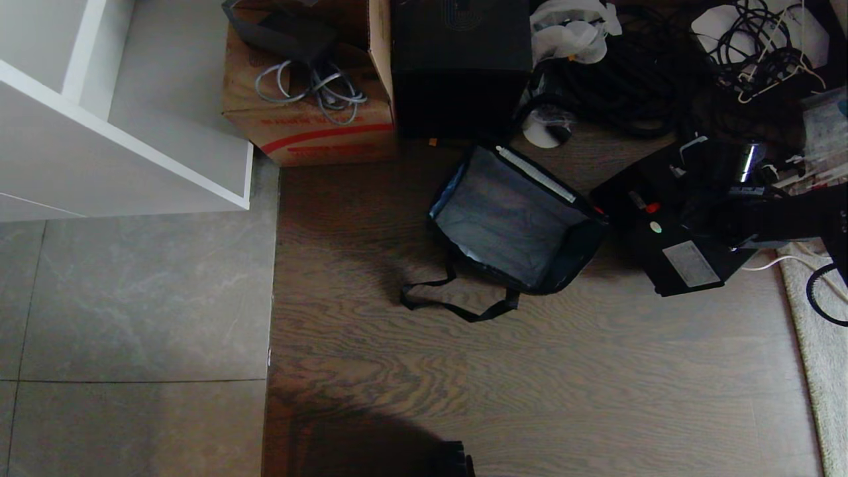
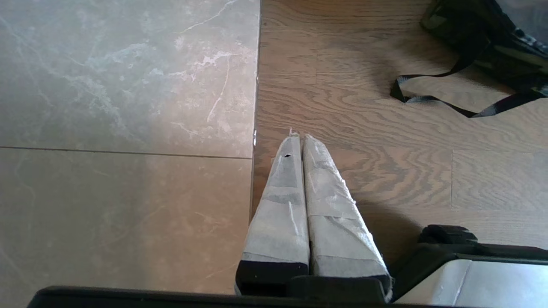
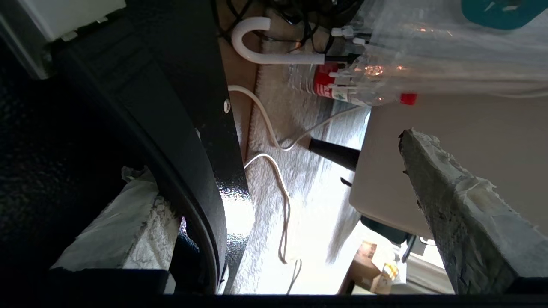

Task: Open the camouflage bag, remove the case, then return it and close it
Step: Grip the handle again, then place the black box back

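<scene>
The camouflage bag [image 1: 513, 222] lies open on the wood floor in the head view, its greyish inside empty and its black strap [image 1: 457, 305] trailing toward me. A corner of the bag [image 2: 492, 47] also shows in the left wrist view. The black case [image 1: 676, 228] rests on the floor just right of the bag. My right arm [image 1: 788, 218] reaches over the case from the right. My right gripper [image 3: 269, 154] is open wide beside the case [image 3: 64, 149]. The case's curved black handle [image 3: 188, 179] crosses in front of one finger [image 3: 124, 226]. My left gripper [image 2: 299, 137] hangs shut over the floor, holding nothing.
A cardboard box with a red stripe [image 1: 311, 99] and a taller black box [image 1: 460, 66] stand behind the bag. Tangled cables [image 1: 629, 73] and clutter fill the back right. A white shelf [image 1: 99, 132] is at left, a pale rug [image 1: 818, 331] at right, with a plastic bottle [image 3: 342, 85] nearby.
</scene>
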You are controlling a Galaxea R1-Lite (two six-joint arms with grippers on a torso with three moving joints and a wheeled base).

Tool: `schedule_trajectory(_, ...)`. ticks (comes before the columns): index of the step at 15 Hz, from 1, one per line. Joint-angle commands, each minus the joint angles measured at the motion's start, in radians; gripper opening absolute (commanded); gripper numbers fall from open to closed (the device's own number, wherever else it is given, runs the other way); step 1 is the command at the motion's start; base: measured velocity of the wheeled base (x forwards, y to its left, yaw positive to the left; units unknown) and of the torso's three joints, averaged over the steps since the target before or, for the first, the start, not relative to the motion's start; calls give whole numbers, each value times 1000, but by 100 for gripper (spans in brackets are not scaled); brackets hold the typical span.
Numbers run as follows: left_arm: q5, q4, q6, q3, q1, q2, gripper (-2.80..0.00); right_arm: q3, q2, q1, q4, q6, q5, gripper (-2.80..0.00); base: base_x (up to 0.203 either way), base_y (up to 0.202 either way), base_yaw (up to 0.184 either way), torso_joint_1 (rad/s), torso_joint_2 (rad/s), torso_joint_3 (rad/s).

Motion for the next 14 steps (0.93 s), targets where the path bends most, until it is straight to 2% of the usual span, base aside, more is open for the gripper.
schedule_trajectory(1, 0, 0, 0, 0, 1, 0, -280, -3, 24, -1, -4, -6, 21, 0, 0, 0, 0, 0, 0, 0)
schedule_trajectory(4, 0, 0, 0, 0, 1, 0, -280, 8, 22, -15, -4, -8, 155, 0, 0, 0, 0, 0, 0, 0)
schedule_trajectory(6, 0, 0, 0, 0, 1, 0, -280, 4, 29, -15, -8, -6, 156, 0, 0, 0, 0, 0, 0, 0)
schedule_trajectory(9, 0, 0, 0, 0, 1, 0, -280, 7, 48, -14, -116, -7, 140, 0, 0, 0, 0, 0, 0, 0)
schedule_trajectory(12, 2, 0, 0, 0, 1, 0, -280, -42, 61, -15, -60, -19, 131, 0, 0, 0, 0, 0, 0, 0)
schedule_trajectory(14, 0, 0, 0, 0, 1, 0, -280, -30, 60, -15, -49, -23, 132, 0, 0, 0, 0, 0, 0, 0)
